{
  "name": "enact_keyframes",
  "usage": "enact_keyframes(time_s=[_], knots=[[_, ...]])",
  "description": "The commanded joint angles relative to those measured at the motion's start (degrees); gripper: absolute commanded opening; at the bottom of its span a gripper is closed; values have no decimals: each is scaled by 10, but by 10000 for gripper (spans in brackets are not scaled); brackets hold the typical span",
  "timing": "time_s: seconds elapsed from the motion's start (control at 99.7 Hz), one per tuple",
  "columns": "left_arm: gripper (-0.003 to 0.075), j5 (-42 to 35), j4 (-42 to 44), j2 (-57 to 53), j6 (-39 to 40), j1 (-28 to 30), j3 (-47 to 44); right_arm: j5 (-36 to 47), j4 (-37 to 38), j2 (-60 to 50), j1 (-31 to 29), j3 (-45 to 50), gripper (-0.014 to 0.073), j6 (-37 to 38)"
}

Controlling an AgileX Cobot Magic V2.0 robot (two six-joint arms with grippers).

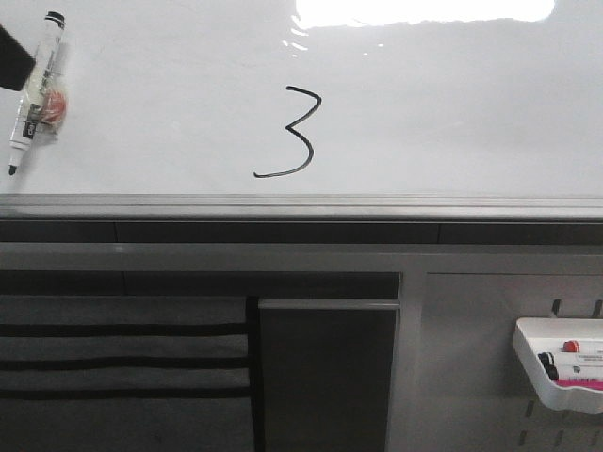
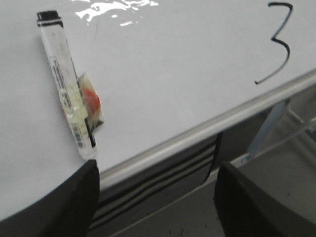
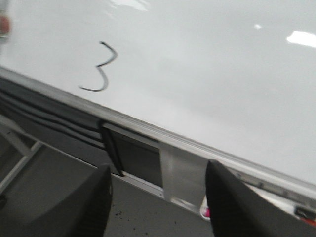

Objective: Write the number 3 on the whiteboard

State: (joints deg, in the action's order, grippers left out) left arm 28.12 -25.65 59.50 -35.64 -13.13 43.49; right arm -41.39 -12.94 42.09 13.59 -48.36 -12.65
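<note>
A thin black number 3 [image 1: 310,151] with a long tail sweeping left is drawn on the glossy whiteboard [image 1: 452,104]. It also shows in the left wrist view [image 2: 288,52] and the right wrist view [image 3: 105,79]. A white-bodied black marker [image 1: 36,89] with a small red thing in a clear wrapper beside it lies on the board at the far left, uncapped, tip toward the board's near edge [image 2: 66,84]. My left gripper [image 2: 157,197] is open and empty, just off the board's near edge beside the marker. My right gripper [image 3: 158,197] is open and empty, below the board's edge, right of the 3.
A grey metal edge strip [image 1: 301,205] runs along the board's near side, above a dark slatted panel [image 1: 122,363]. A small white tray [image 1: 561,363] with spare markers hangs at the lower right. Glare [image 1: 424,9] sits at the board's far edge.
</note>
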Motion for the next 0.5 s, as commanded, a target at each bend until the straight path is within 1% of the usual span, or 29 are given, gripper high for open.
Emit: enact_keyframes(time_s=[0.0, 0.04, 0.1, 0.181, 0.261, 0.351, 0.411, 0.491], knots=[[459, 41, 120, -48, 114, 1, 17, 4, 46, -2, -37, -17, 365, 67], [459, 70, 192, -67, 170, 1, 17, -11, 49, -2, -55, -17, 365, 72], [459, 107, 271, -94, 264, 1, 17, -29, 49, -3, -74, -17, 365, 75], [459, 117, 336, -130, 310, 1, 13, -37, 49, -8, -85, -14, 365, 76], [459, 74, 339, -175, 329, 1, -6, -14, 49, -25, -85, 0, 365, 76], [449, -2, 325, -227, 335, 1, -44, 27, 47, -56, -85, 29, 359, 76], [417, -40, 320, -258, 356, 1, -68, 61, 47, -82, -85, 52, 316, 76], [338, -87, 317, -286, 376, 1, -105, 103, 47, -115, -85, 80, 228, 76]])
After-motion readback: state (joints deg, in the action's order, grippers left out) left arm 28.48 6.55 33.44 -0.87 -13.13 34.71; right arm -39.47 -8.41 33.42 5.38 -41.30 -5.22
